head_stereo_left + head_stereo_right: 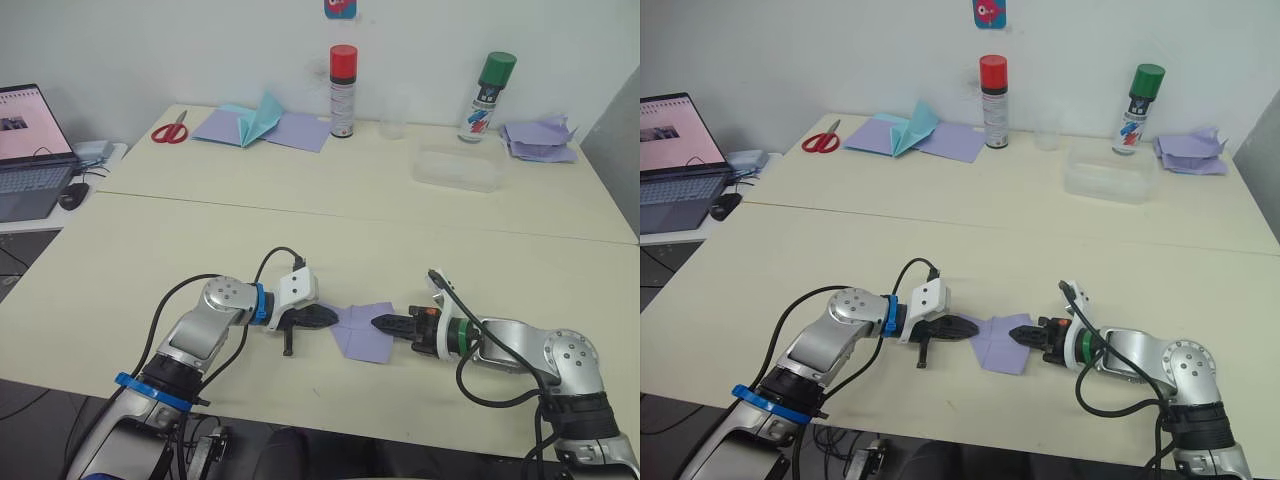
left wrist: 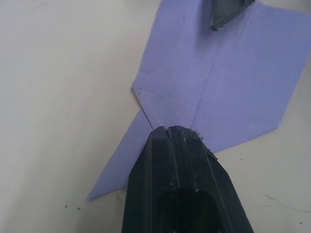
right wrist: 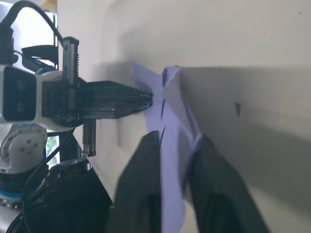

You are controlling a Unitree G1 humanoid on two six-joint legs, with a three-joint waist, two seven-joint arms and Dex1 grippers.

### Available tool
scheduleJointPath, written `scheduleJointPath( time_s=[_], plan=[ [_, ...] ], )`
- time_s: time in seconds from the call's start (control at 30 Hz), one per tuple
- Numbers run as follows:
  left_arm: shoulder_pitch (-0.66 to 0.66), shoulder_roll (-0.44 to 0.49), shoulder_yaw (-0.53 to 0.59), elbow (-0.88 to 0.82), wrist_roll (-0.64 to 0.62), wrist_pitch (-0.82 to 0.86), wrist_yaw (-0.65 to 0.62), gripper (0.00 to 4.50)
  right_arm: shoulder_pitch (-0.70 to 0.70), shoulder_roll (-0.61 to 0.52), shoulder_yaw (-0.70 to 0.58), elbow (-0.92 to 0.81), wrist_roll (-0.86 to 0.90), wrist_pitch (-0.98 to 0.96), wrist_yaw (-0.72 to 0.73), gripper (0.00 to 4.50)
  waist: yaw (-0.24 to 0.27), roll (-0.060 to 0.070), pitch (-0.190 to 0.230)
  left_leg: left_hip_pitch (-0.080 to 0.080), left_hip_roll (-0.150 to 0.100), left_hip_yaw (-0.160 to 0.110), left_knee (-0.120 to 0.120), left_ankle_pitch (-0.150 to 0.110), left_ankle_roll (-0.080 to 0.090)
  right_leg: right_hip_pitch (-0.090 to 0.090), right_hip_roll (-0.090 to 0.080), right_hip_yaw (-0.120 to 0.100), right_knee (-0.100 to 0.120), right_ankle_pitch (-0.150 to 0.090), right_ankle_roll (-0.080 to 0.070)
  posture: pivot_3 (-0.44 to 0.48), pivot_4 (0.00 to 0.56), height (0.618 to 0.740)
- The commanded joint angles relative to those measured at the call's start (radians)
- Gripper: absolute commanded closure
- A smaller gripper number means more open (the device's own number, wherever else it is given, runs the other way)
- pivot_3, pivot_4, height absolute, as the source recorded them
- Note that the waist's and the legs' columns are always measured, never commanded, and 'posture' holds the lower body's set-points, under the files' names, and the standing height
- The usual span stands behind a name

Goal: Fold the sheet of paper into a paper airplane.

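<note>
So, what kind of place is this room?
Probably an office or lab workspace: pale tables against a white wall, a laptop open at the left, with scissors and spray cans farther back.

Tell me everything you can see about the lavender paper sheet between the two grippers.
The thin lavender paper sheet lies on the cream table near its front edge, partly folded: one end narrows to a point with angled flaps, and straight creases cross it. The left gripper is shut, its fingers pressing the pointed end. The right gripper has its fingers on either side of the opposite edge, which lifts slightly.
</note>
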State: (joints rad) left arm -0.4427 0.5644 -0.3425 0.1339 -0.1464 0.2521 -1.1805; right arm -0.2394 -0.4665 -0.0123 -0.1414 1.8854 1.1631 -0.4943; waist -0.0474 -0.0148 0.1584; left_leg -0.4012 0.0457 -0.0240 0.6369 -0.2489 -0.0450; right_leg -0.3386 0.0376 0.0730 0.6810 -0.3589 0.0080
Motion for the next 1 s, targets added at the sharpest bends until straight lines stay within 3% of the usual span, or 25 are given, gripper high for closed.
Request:
scheduleJointPath(
  time_s=[0.03, 0.4, 0.63, 0.8, 0.87, 0.9, 1.0],
  plan=[
    [0.043, 0.012, -0.061, 0.064, 0.066, 0.026, -0.003, 4.5, 0.009, -0.026, 0.014, -0.029, 0.049, -0.047, 0.002, 4.46, 0.0, 0.0, 0.0, 0.0, 0.0, 0.0, 0.0, 0.0, 0.0, 0.0, 0.0, 0.0, 0.0, 0.0, 0.0, 0.0, 0.15, 0.74],
    [0.056, -0.003, -0.008, 0.036, 0.015, -0.05, -0.012, 4.5, 0.001, -0.07, 0.077, -0.044, 0.057, -0.081, 0.069, 4.46, 0.003, 0.0, 0.0, -0.001, 0.0, 0.001, -0.003, 0.0, 0.0, -0.002, -0.001, 0.0, 0.0, 0.0, 0.0, 0.0, 0.15, 0.74],
    [0.054, 0.035, 0.109, -0.086, -0.12, 0.071, -0.035, 2.57, -0.013, -0.069, 0.091, -0.026, 0.022, -0.085, 0.119, 4.5, 0.003, -0.001, 0.001, -0.01, 0.001, 0.001, -0.004, 0.001, 0.001, -0.014, 0.0, 0.0, 0.001, 0.0, -0.001, 0.0, 0.15, 0.74],
    [0.119, 0.18, 0.224, -0.29, -0.255, 0.193, -0.099, 0.93, -0.055, -0.057, 0.079, -0.01, -0.014, -0.095, 0.185, 4.5, -0.009, -0.003, 0.005, -0.017, 0.002, 0.001, -0.005, 0.002, 0.001, -0.023, 0.0, -0.001, 0.006, 0.003, -0.005, 0.0, 0.15, 0.74],
    [0.158, 0.266, 0.297, -0.375, -0.314, 0.242, -0.129, 0.26, -0.097, -0.071, 0.076, -0.026, -0.103, -0.076, 0.292, 4.5, -0.01, -0.003, 0.007, -0.019, 0.001, 0.002, -0.005, 0.002, 0.001, -0.028, 0.0, -0.001, 0.012, 0.003, -0.005, 0.0, 0.15, 0.74],
    [0.173, 0.298, 0.327, -0.4, -0.334, 0.256, -0.134, 0.03, -0.115, -0.081, 0.079, -0.039, -0.155, -0.069, 0.347, 4.5, -0.008, -0.003, 0.007, -0.021, 0.001, 0.002, -0.005, 0.002, 0.0, -0.032, 0.0, -0.001, 0.015, 0.003, -0.005, 0.0, 0.15, 0.74],
    [0.196, 0.347, 0.412, -0.432, -0.365, 0.27, -0.106, 0.03, -0.171, -0.081, 0.072, -0.088, -0.31, -0.115, 0.492, 4.5, -0.004, -0.002, 0.009, -0.022, 0.001, 0.001, -0.005, 0.003, 0.0, -0.035, 0.0, -0.002, 0.017, 0.003, -0.005, 0.0, 0.15, 0.74]
  ],
)
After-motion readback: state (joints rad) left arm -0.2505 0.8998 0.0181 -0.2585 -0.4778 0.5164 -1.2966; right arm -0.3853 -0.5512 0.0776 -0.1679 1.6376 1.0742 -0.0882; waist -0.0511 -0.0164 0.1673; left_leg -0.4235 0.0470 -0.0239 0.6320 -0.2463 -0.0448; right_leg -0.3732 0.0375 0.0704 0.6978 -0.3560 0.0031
